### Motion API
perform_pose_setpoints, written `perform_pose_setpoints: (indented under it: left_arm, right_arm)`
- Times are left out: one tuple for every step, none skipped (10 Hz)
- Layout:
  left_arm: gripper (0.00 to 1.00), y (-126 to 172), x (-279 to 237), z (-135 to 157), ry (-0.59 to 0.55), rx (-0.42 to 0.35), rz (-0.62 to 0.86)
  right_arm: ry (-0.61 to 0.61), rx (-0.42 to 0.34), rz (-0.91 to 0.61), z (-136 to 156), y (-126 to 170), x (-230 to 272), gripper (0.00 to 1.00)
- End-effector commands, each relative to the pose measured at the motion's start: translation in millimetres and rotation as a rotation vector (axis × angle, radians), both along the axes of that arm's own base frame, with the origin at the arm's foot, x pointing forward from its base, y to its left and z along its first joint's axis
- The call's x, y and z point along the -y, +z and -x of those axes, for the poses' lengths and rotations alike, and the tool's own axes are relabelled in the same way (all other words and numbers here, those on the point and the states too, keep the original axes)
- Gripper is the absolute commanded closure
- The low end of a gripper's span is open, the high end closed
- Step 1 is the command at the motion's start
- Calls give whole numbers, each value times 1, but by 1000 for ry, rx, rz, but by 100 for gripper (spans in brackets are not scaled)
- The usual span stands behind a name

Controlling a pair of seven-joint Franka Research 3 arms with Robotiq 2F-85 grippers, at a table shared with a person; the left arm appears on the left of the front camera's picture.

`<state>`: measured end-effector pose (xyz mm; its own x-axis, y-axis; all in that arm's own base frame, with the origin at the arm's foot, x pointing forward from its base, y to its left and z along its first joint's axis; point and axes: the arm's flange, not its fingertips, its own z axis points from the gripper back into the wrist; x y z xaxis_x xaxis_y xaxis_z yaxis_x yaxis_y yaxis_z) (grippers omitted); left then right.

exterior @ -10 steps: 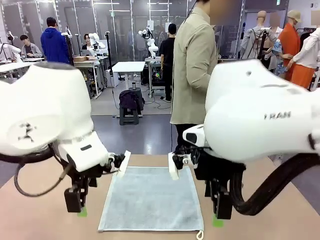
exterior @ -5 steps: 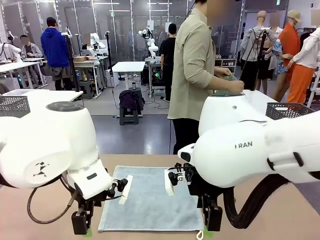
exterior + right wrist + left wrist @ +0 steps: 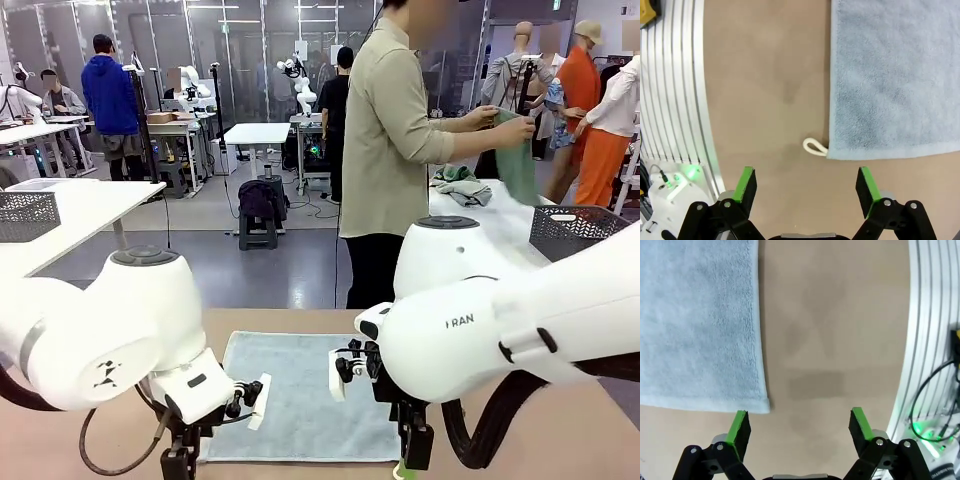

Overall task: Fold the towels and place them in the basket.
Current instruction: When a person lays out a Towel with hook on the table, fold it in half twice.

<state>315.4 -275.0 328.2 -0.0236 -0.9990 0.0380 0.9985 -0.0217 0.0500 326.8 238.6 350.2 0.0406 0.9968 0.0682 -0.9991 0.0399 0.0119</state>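
A pale grey-blue towel (image 3: pixel 300 400) lies flat and unfolded on the brown table between my two arms. My left gripper (image 3: pixel 180 466) hangs low by its near left corner. In the left wrist view the left gripper (image 3: pixel 800 422) is open just off the towel (image 3: pixel 700 325) corner, touching nothing. My right gripper (image 3: pixel 412 456) hangs by the near right corner. In the right wrist view the right gripper (image 3: pixel 805 185) stands open, with the towel (image 3: pixel 895 80) edge and its white loop (image 3: pixel 814 146) just ahead of the fingers. A dark mesh basket (image 3: pixel 580 232) stands on the white table behind my right arm.
A person (image 3: pixel 385 150) stands at the far side, turned right, holding up a green cloth (image 3: pixel 518 160) over more cloths (image 3: pixel 462 187) on the white table. A second mesh basket (image 3: pixel 25 215) sits on the left white table. The ribbed metal table edge (image 3: pixel 930 340) runs close behind both grippers.
Both arms have dropped lower and drawn back toward the towel's near corners. Both grippers stayed open. The person has lifted a green cloth at the right table.
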Motion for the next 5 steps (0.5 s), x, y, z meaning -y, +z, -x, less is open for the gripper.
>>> perform_pose_setpoints:
  left_arm:
    - [0,-19,-8,8,-15,32,41]
    - [0,-23,-8,6,-19,37,40]
    - [0,-24,-10,5,-22,44,29]
    - [0,-24,-12,6,-22,51,24]
    - [0,-24,-14,5,-25,54,16]
  right_arm:
    - [2,53,20,3,-25,5,0]
    - [7,73,29,1,-32,6,0]
    - [8,73,45,0,-39,6,0]
    - [10,61,53,-1,-44,7,0]
    - [11,55,62,-1,-47,7,0]
